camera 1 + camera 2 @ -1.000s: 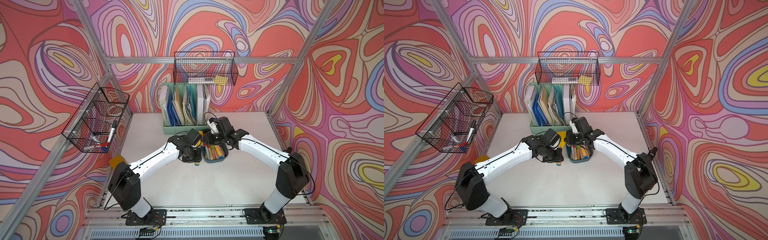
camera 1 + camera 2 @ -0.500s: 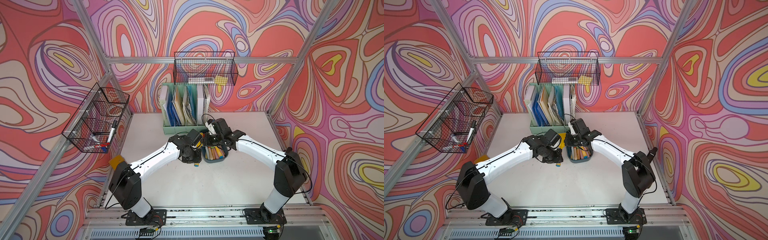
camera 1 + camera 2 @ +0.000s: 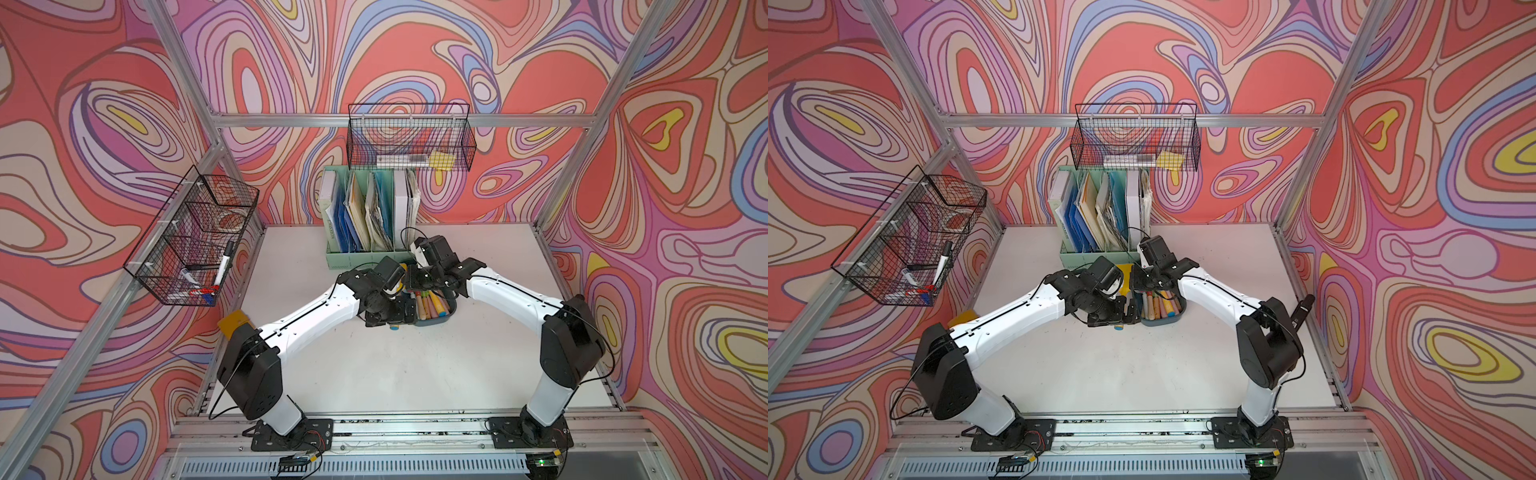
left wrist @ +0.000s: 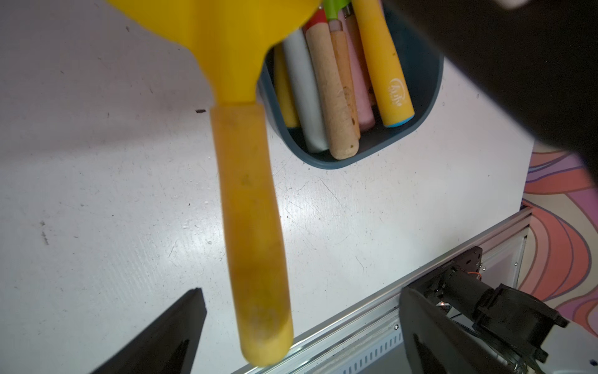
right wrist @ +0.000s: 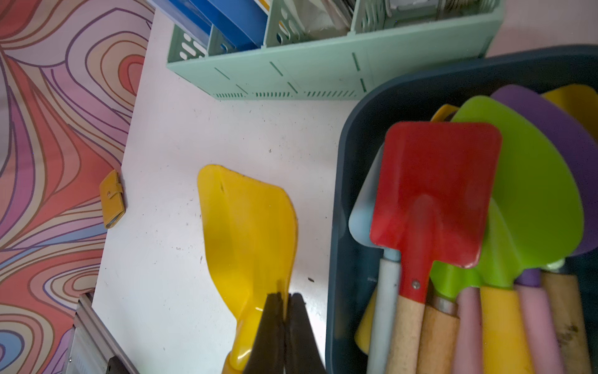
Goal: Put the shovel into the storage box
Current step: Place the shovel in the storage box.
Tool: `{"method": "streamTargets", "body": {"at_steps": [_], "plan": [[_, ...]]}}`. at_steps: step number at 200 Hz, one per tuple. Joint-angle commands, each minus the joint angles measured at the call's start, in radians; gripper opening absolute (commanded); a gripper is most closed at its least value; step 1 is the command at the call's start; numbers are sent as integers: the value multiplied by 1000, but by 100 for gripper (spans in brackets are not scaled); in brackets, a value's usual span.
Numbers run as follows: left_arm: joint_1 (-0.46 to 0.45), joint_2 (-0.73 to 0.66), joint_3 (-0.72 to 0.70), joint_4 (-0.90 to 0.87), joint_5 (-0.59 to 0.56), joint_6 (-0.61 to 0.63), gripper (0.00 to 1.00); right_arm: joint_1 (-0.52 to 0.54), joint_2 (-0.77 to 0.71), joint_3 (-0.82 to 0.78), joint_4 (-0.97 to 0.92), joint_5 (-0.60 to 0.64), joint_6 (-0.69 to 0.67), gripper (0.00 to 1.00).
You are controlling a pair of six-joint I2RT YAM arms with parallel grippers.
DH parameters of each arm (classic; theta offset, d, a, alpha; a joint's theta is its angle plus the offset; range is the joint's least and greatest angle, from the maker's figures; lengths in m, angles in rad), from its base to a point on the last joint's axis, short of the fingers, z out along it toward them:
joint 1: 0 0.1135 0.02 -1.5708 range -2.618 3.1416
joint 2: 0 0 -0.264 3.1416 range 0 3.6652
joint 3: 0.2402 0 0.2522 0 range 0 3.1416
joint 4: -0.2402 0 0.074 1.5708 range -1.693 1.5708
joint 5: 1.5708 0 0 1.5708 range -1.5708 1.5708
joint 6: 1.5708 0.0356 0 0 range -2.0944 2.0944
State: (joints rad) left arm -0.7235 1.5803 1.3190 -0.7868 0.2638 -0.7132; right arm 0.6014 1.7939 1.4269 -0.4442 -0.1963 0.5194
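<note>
top views look down on the table (image 3: 415, 374); close wrist views share the storage box (image 4: 420, 74).

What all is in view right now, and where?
yellow shovel: one, yellow, outside the storage box, beside it
storage box: one, dark teal, before the file holder
boxed shovels: several, red, green, purple, others, inside the box
file holder: one, mint green, back of table
wire baskets: two, black, back rail and left rail
markers: a few, mixed, left basket
pad: one, yellow, back basket
wallet: one, yellow, table's left edge
left end effector: one, black, open, astride the shovel's handle
right end effector: one, black, shut on the shovel's blade
</note>
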Motion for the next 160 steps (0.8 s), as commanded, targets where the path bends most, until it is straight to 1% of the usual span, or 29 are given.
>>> {"method": "streamTargets", "body": {"at_steps": [1, 40, 79, 119, 138, 160], "plan": [[-7, -59, 0, 33, 12, 31, 99, -15, 33, 60, -27, 27, -61, 0], [-7, -145, -78, 128, 37, 67, 99, -107, 51, 84, -52, -53, -164, 0], [-7, -201, -147, 231, 83, 67, 99, -218, 63, 96, -88, -170, -292, 0], [-7, -213, -160, 267, 96, 64, 99, -264, 102, 138, -147, -246, -462, 0], [-7, -216, -162, 272, 94, 63, 99, -279, 126, 152, -157, -279, -504, 0], [-7, -225, -173, 276, 89, 60, 99, -293, 150, 156, -143, -294, -520, 0]]}}
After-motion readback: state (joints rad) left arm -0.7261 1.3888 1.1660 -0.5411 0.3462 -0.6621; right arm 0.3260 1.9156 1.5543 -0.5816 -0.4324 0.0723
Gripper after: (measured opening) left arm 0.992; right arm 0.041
